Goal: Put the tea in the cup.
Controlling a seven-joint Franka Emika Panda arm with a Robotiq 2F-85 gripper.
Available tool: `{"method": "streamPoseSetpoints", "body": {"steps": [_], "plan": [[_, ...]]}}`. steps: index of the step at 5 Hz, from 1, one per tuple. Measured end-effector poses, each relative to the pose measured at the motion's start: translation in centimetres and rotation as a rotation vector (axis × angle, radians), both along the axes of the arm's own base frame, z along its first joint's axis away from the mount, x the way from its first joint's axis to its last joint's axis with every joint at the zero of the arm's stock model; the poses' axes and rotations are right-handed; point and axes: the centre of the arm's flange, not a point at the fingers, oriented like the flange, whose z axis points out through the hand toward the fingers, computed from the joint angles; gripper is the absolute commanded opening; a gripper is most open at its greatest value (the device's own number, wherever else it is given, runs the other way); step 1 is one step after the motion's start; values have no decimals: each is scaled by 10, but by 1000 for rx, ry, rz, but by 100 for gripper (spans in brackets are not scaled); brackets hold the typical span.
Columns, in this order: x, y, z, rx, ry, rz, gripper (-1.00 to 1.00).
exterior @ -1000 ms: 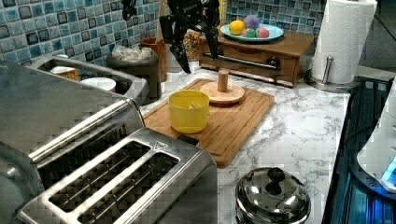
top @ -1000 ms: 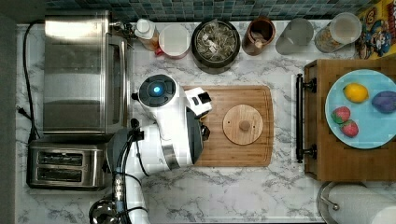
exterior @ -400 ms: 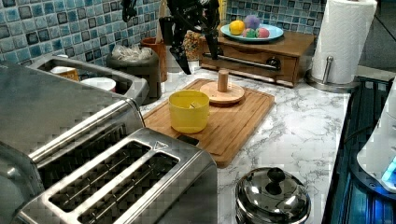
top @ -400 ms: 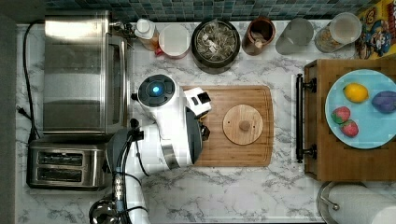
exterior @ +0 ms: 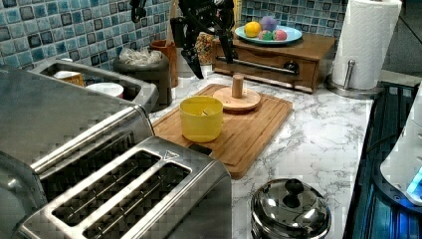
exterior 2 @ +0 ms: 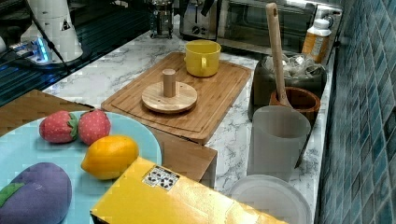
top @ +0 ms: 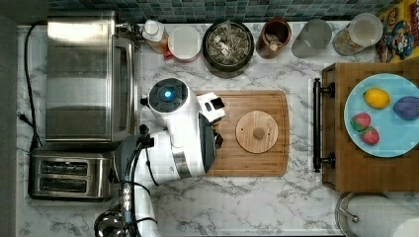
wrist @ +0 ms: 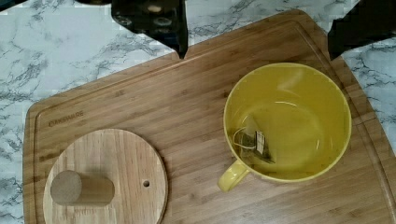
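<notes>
A yellow cup (wrist: 287, 122) stands on the bamboo cutting board (wrist: 187, 107), and one tea bag (wrist: 256, 145) with its string and tag lies inside it. My gripper (wrist: 258, 52) hangs open and empty well above the cup, one dark finger on each side. The left view shows the gripper (exterior: 213, 55) high over the board, above and behind the cup (exterior: 201, 118). Several more tea bags (top: 228, 42) fill a dark bowl behind the board. In the top view my arm (top: 183, 128) covers the cup. The cup (exterior 2: 202, 57) also shows in the right view.
A round wooden lid (top: 257, 132) with a knob lies on the board beside the cup. A toaster oven (top: 84, 74) and toaster (top: 69, 175) stand at the top view's left. A wooden box with a fruit plate (top: 383, 116) stands at the top view's right. Jars line the back wall.
</notes>
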Motion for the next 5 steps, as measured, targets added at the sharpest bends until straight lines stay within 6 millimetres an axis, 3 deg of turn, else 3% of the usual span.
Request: {"method": "streamPoseSetpoints", "body": {"steps": [5], "plan": [[0,4,0,-7,-4,14,100]]}}
